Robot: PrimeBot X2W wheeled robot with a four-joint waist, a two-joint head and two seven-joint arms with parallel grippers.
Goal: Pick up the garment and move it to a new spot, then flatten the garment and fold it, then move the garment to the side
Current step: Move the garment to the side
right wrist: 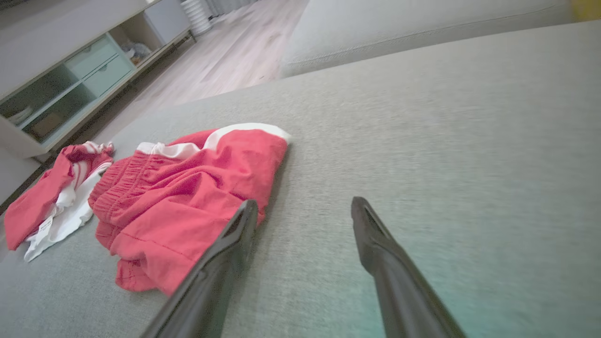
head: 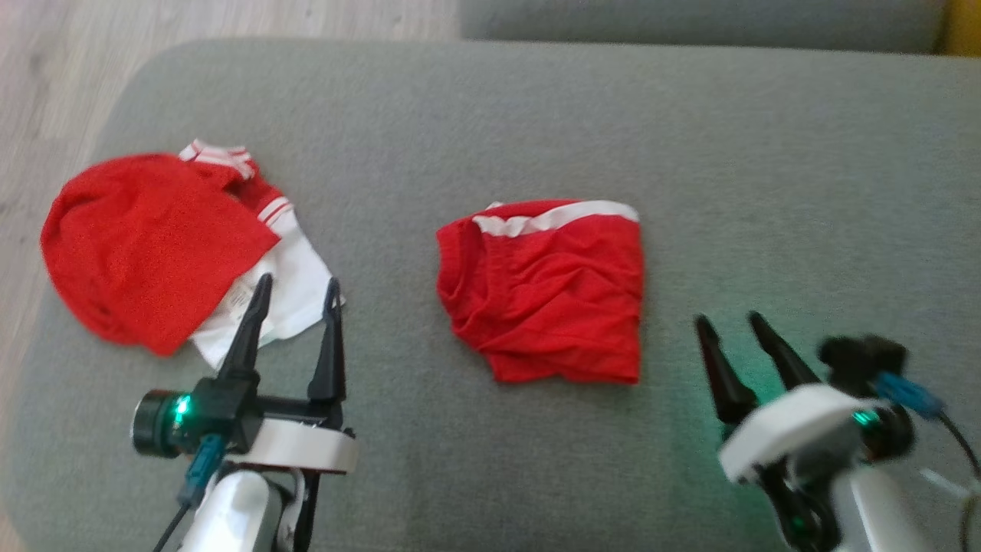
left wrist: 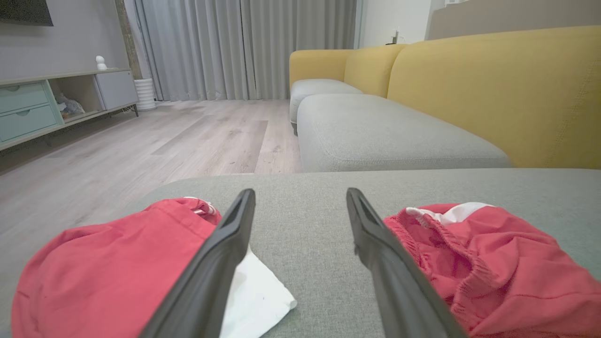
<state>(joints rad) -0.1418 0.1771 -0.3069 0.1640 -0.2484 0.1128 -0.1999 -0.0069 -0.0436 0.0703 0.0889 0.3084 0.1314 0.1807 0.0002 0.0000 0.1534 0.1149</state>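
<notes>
A: Here, which piece does the step concern?

B: By its place, most likely the red shorts (head: 548, 295). They lie rumpled at the middle of the grey sofa seat (head: 766, 192), white stripe along the far edge, gathered waistband to the left. A red-and-white jersey (head: 146, 245) lies crumpled well to the left, near the seat's left edge.

A: And the grippers?

B: The left gripper (head: 298, 280) has its fingers spread with nothing between them, one tip over the near right corner of the jersey's white part; whether it touches cannot be told. The right gripper (head: 726, 317), likewise spread and empty, hangs near the shorts' near right corner, apart from the cloth.

A: How is the pickup done well?

B: Judging from the lie, one gripper should take the waistband side and the other the right edge, each pinching through all layers rather than one loose fold. The left arm must first come right, clear of the jersey, lest it drag that along. Both sides should rise together, and the bare seat to the right offers room to flatten.
</notes>
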